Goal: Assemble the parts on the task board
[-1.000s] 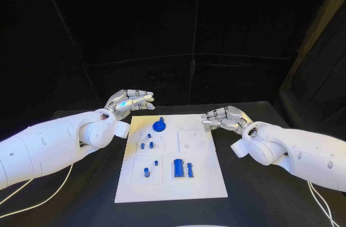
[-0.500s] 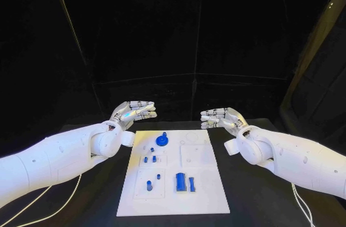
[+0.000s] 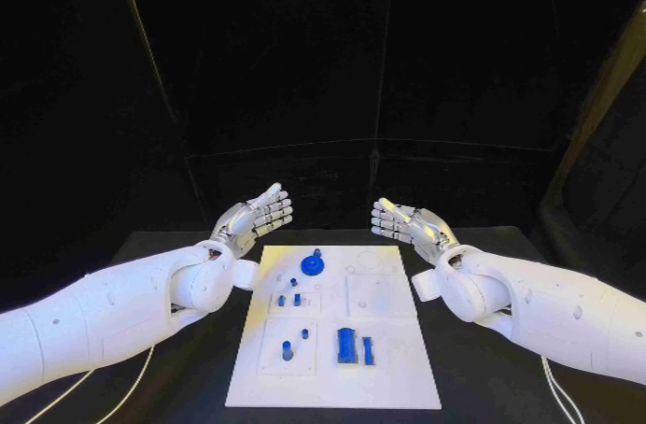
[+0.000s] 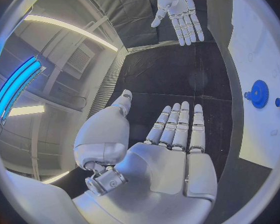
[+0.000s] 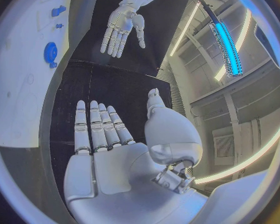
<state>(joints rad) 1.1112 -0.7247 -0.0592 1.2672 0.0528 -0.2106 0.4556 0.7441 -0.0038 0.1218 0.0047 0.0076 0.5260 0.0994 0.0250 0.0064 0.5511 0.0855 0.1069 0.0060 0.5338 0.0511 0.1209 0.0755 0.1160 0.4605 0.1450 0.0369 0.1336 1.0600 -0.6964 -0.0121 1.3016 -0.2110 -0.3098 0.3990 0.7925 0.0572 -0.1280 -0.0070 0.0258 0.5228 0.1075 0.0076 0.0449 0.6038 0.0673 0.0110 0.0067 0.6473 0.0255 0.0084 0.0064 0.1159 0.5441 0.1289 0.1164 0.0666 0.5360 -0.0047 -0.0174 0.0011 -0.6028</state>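
between 2 raised hands, below fingertips: task board (image 3: 390, 368) on tabletop (image 3: 161, 256), blue parts (image 3: 347, 345) on it. left hand (image 3: 256, 217), right hand (image 3: 404, 223) flat, released, holding nothing. step unclear: pre-start or finished pose.

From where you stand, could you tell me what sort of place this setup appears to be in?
Probably a robotics lab or test cell: a black table carries a white task board with small blue parts, dark curtains hang behind, and both hands, left hand and right hand, are raised open above it.
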